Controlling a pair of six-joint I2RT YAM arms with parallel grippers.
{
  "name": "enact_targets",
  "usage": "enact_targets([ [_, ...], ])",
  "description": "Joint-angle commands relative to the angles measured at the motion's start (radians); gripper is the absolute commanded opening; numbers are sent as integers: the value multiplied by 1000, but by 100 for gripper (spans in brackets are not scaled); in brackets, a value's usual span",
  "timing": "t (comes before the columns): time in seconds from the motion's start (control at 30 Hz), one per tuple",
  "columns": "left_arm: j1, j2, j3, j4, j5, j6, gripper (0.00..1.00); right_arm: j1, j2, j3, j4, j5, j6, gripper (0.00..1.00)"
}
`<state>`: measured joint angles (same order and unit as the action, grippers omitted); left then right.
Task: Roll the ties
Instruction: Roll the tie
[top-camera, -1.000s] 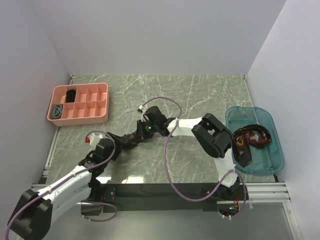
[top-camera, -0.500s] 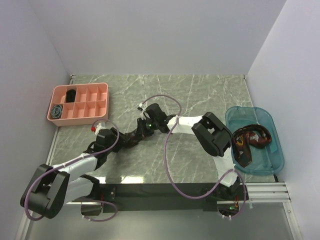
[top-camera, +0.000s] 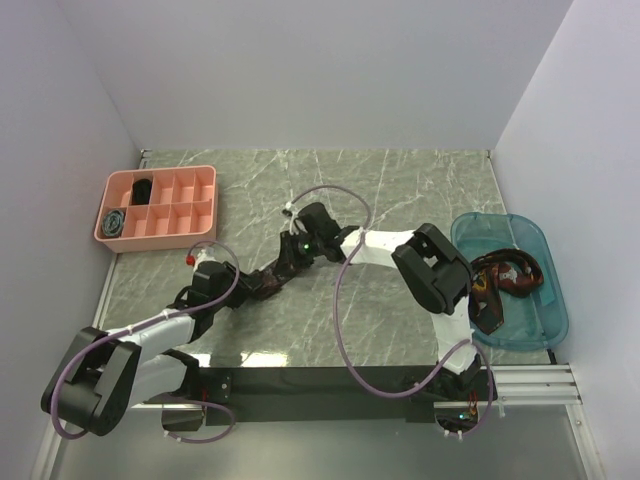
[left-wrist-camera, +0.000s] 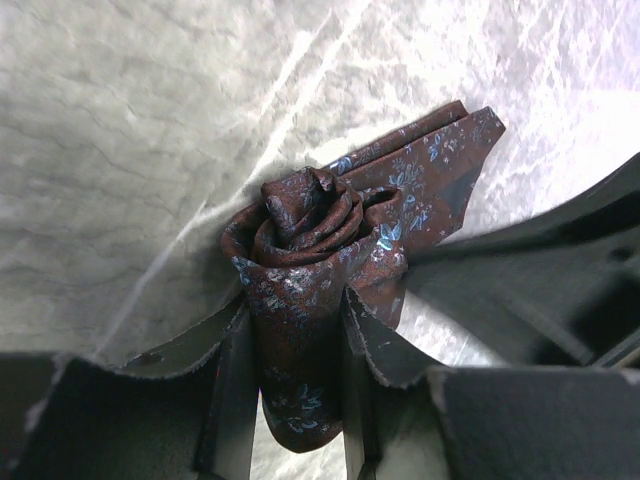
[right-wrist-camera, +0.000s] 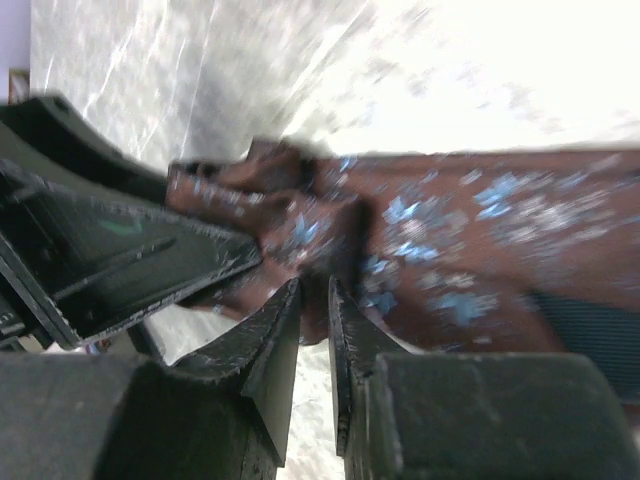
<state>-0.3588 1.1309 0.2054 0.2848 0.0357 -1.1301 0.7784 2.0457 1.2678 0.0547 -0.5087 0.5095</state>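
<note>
Maroon tie (left-wrist-camera: 310, 250), blue floral print: rolled at one end, table centre, tail toward 1 o'clock. Second tie (top-camera: 500, 285) heaped, 3 o'clock. Two coils (top-camera: 117, 222), 10 o'clock.

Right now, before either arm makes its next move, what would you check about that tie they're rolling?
1. Coil started on the maroon tie: ok, a tight spiral shows at one end.
2. Hold of the left gripper on the rolled end: ok, fabric fills the gap between its fingers.
3. Hold of the right gripper on the flat tail: cannot tell, jaws nearly together at a fold.
4. Whole tie rolled: not ok, a flat stretch is unrolled.
5. Free compartment in the pink tray: ok, several look empty.
</note>
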Motion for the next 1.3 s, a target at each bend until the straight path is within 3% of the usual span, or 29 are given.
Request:
enact_targets([
  [0.0, -8, 24, -34, -35, 67, 12, 1, -63, -67, 16, -15, 59, -19, 25],
  [0.2, -8, 49, -20, -21, 99, 36, 1, -80, -7, 53, -36, 131, -6, 25],
  [0.47, -9, 69, 31, -78, 135, 75, 1, -93, -28, -139, 60, 176, 109, 23],
  [0.67, -9, -9, 75, -245, 34, 66, 1, -94, -65, -278, 62, 225, 149, 23],
  [1.03, -9, -105, 66, -299, -33, 23, 3, -106, -111, -409, 56, 303, 219, 22],
  [1.27, -15, -56, 77, -315, -33, 68, 1, -100, -182, -415, 80, 269, 181, 22],
])
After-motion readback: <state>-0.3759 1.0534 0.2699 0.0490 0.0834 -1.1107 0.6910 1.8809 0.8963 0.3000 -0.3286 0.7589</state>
